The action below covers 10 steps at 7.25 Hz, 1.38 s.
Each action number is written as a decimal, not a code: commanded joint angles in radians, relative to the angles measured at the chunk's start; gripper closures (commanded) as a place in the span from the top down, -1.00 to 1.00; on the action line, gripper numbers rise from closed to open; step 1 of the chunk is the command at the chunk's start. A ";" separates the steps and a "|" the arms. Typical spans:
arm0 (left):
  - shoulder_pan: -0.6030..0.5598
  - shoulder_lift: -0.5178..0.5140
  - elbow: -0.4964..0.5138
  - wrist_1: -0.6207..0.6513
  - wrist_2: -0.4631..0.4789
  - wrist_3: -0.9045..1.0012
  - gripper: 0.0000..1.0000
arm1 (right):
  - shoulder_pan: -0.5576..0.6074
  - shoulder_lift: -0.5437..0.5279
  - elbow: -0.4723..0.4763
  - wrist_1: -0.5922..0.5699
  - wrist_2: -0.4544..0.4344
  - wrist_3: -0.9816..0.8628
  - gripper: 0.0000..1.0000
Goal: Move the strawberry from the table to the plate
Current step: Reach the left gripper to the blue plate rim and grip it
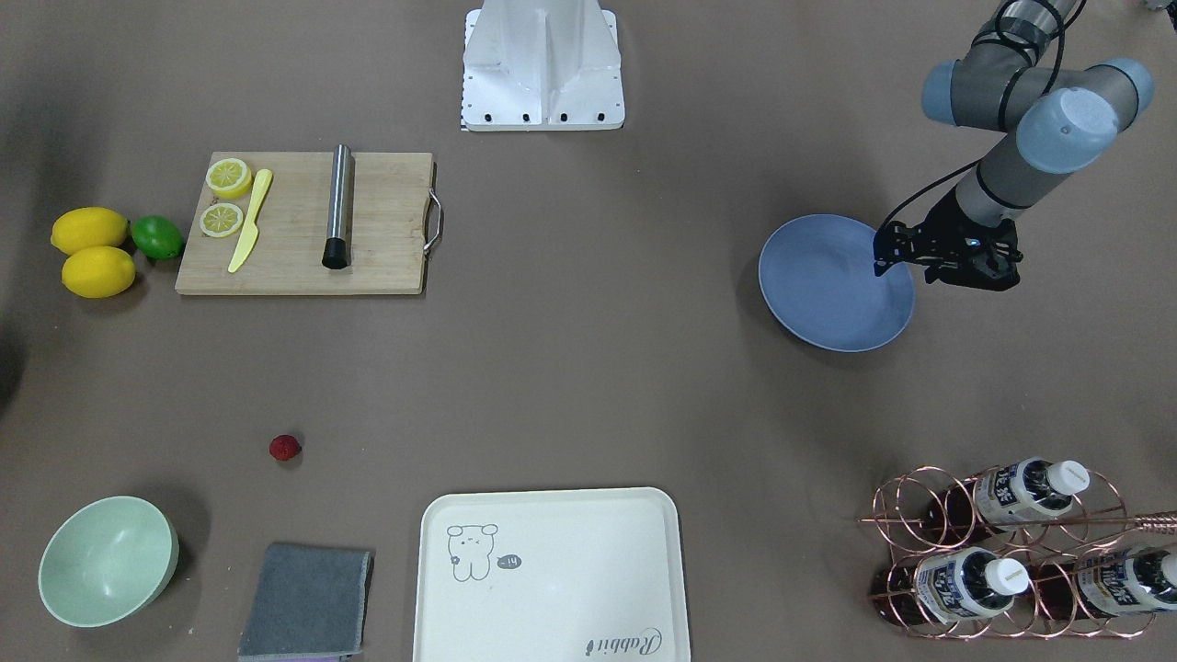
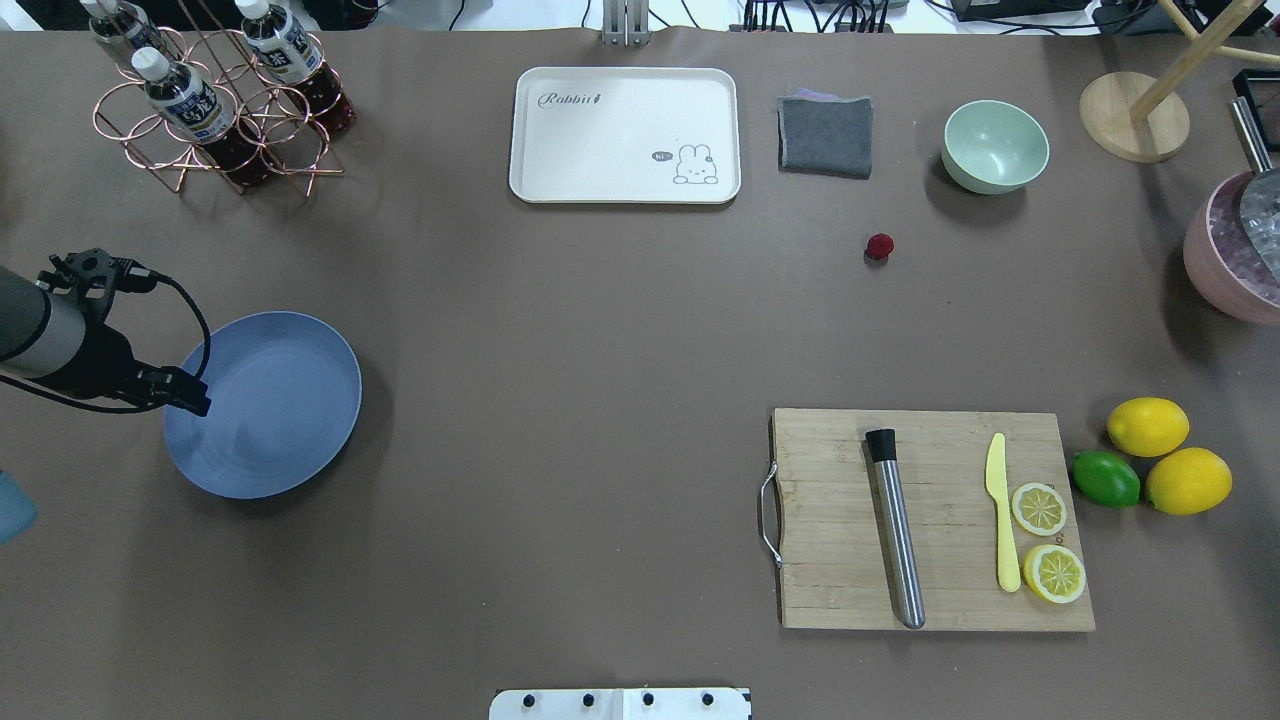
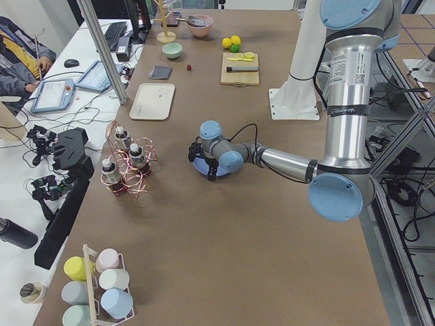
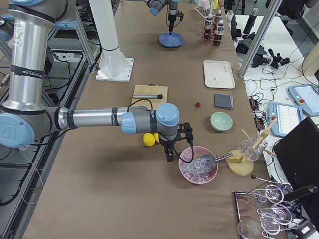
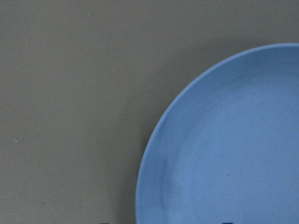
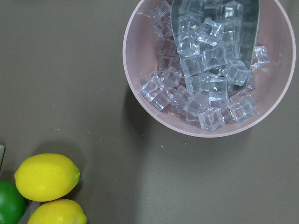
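Note:
The strawberry [image 1: 285, 448] is a small red berry lying alone on the brown table [image 1: 588, 368], between the mint bowl and the cutting board; the overhead view shows the strawberry [image 2: 879, 246] far right of the plate. The blue plate [image 2: 270, 400] is bare. My left gripper [image 2: 195, 402] hangs over the plate's rim [image 1: 828, 285], pointing down, and holds nothing. The left wrist view shows only the plate [image 5: 224, 149] and table, with dark tips far apart at its bottom edge, so the gripper reads as open. My right gripper [image 4: 170, 152] hovers beside a pink ice bowl; its jaws are open.
A pink bowl [image 6: 135, 79] of ice cubes sits by lemons [image 6: 46, 177]. The wooden board [image 2: 930, 520] carries a steel muddler, a yellow knife and lemon halves. A mint bowl [image 2: 995, 145], grey cloth [image 2: 825, 135], cream tray [image 2: 625, 135] and bottle rack [image 2: 215, 110] line the far edge.

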 commanded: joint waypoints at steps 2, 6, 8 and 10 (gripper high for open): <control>0.002 0.000 0.046 -0.047 0.001 -0.008 0.39 | 0.000 0.008 0.001 -0.003 0.001 0.000 1.00; 0.002 -0.010 0.042 -0.047 -0.008 -0.063 -1.00 | 0.000 0.011 0.001 -0.005 -0.001 0.001 0.99; 0.002 -0.014 -0.022 -0.047 -0.020 -0.124 -1.00 | -0.046 0.067 0.015 0.003 0.027 0.187 0.99; 0.002 -0.139 -0.058 -0.009 -0.153 -0.347 -1.00 | -0.200 0.214 0.009 0.006 0.027 0.426 0.98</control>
